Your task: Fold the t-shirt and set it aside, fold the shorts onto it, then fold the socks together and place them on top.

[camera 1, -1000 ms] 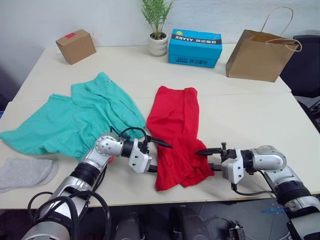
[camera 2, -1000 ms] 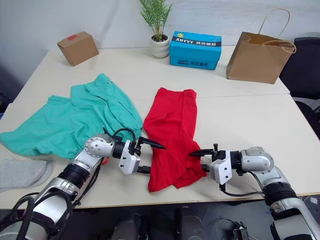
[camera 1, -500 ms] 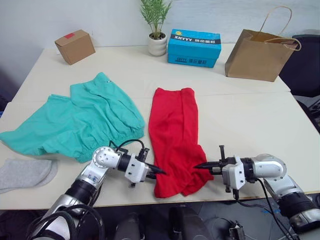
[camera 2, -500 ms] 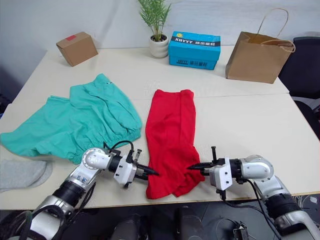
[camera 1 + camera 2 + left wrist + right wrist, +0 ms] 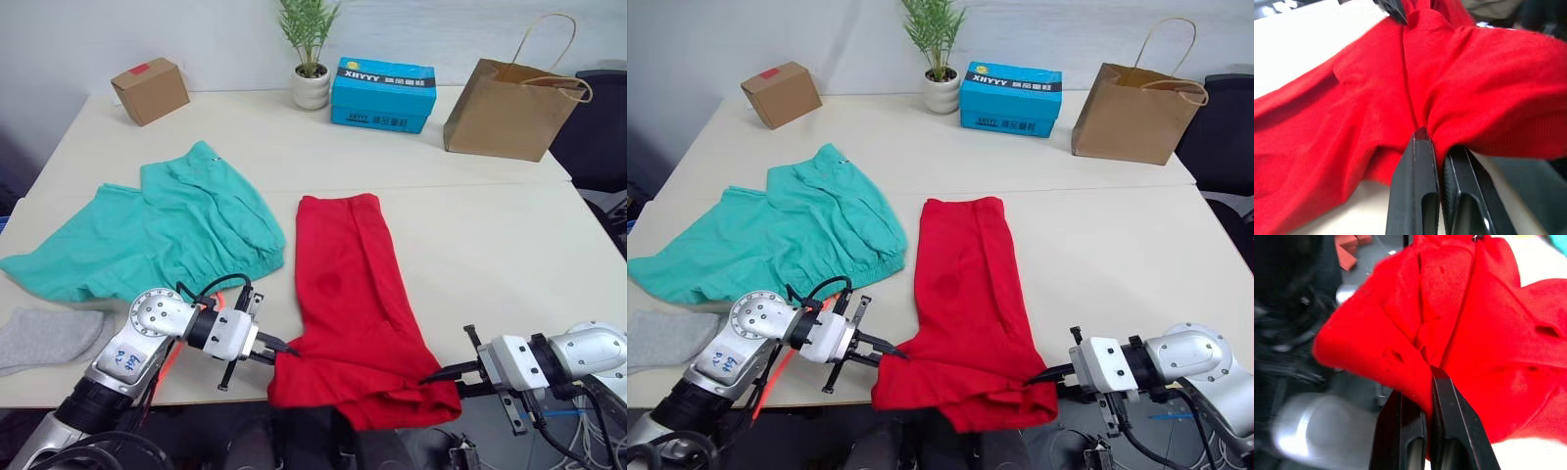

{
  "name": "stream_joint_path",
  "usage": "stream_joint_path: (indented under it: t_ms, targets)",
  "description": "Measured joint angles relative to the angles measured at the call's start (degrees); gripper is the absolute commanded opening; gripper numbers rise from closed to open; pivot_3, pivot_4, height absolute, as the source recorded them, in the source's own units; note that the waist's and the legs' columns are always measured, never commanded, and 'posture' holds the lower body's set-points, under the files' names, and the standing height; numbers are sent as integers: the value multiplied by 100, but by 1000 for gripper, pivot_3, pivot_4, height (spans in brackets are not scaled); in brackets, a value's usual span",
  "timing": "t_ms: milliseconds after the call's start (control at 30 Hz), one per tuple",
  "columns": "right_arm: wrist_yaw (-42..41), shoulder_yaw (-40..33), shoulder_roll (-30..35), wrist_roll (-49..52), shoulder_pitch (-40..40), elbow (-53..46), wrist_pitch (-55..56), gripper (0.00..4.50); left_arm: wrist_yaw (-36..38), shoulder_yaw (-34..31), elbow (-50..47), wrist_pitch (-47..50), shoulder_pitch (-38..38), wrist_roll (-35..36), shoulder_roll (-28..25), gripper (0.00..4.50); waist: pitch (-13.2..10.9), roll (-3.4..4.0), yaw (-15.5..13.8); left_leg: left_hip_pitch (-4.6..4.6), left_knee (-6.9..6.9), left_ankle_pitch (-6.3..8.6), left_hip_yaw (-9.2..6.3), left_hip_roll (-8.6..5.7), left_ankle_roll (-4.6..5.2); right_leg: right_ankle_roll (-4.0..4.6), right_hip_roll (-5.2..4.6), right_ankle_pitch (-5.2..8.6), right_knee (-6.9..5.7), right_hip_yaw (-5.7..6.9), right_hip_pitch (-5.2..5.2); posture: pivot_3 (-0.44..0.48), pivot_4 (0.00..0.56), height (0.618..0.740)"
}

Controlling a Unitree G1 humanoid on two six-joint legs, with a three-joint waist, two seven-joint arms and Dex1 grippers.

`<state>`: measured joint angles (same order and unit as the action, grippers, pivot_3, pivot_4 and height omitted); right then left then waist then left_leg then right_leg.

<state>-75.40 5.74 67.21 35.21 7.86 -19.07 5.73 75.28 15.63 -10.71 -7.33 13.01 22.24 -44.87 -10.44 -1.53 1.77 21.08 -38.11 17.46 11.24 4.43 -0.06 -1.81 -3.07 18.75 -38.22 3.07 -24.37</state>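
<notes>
T-shirt (image 5: 358, 304): bright red, lying lengthwise down the middle of the table (image 5: 490, 235), already narrowed into a long strip, near end drawn past the table's front edge and hanging slightly over it. Held at both near corners, presumably to keep the strip taut and square for the next fold toward the far end. Left gripper (image 5: 277, 350): fingers pressed together on the near-left corner, cloth bunched between the pads (image 5: 1422, 161) as seen from the left wrist. Right gripper (image 5: 441, 373): likewise closed on the near-right corner, a pinch of red fabric pulled into a point just above the fingertips (image 5: 1442, 382). Symmetric two-corner hold judged suited to lifting the hem evenly and laying it over the upper half without skewing. Shorts (image 5: 157, 230): teal, spread flat on the left half of the table, just beside the t-shirt but apart from it, waistband toward the centre; untouched, awaiting second step. Socks (image 5: 49, 335): light grey, at the near-left edge, well apart from the t-shirt, touching or nearly touching the shorts' lower hem; last in sequence. Background, far edge: small cardboard box (image 5: 150, 90), potted plant (image 5: 311, 54), blue carton (image 5: 383, 93), brown paper bag (image 5: 509, 108); all well clear of the working area. Stage judged: first garment, mid-fold.
</notes>
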Motion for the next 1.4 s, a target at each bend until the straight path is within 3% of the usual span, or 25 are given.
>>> stream_joint_path:
  t_ms: [267,367,433,567,667,767,933,1167,1400]
  targets:
    - [67,-51,-65,14,105,-339,-1039,0,-98,-3,-243,349,-296,-76,-25,14,0,-2,-36,6,-3,1,-2,-2,2,-1,1,-1,11,-1,0,0,150,740]
    - [153,-327,-112,375,42,-518,-1518,0,-66,-61,-473,974,-417,159,-314,14,-2,-5,-11,8,0,1,-4,2,1,-1,5,-1,12,-2,-1,0,150,740]
    - [188,-452,-107,795,-297,-604,-2089,0,-44,-203,-619,1724,-278,529,-585,14,-3,-6,5,5,-1,0,-4,6,-2,0,11,-2,8,-4,-1,0,150,740]
    - [244,-606,-172,1223,-1274,-364,-2927,0,-305,-644,-536,2816,401,1126,-497,14,-3,-5,-21,8,-6,-1,-5,5,-2,0,13,-3,9,-6,0,0,150,740]
    - [422,-595,-486,1423,-2296,185,-3607,0,-860,-740,18,3871,1250,1313,-214,14,-3,-8,-38,18,-12,-2,-8,3,1,-4,18,-5,10,-5,-2,0,150,740]
    - [677,-384,-964,1267,-3295,986,-4180,0,-1484,-806,981,4564,2314,1274,391,14,-2,-10,-34,23,-14,-1,-2,4,0,-6,24,-7,13,-7,-7,0,150,740]
    - [1082,86,-1991,49,-4431,2676,-3801,0,-2271,-920,2505,4909,3449,1012,1389,14,-2,-10,-9,31,-15,0,21,10,-3,-7,39,-7,11,-17,-25,0,150,740]
    - [1672,127,-3107,-1132,-5540,4844,-3056,0,-3027,-1069,4338,4498,3986,286,2136,14,-4,-7,24,38,-10,-8,46,18,-22,1,45,-2,-35,-37,-71,0,150,740]
    - [1858,48,-3532,-1682,-5964,6075,-2664,0,-3361,-1214,5118,4147,4340,-141,2481,14,-4,-6,22,48,-12,-10,58,18,-26,2,43,-2,-50,-45,-91,0,150,740]
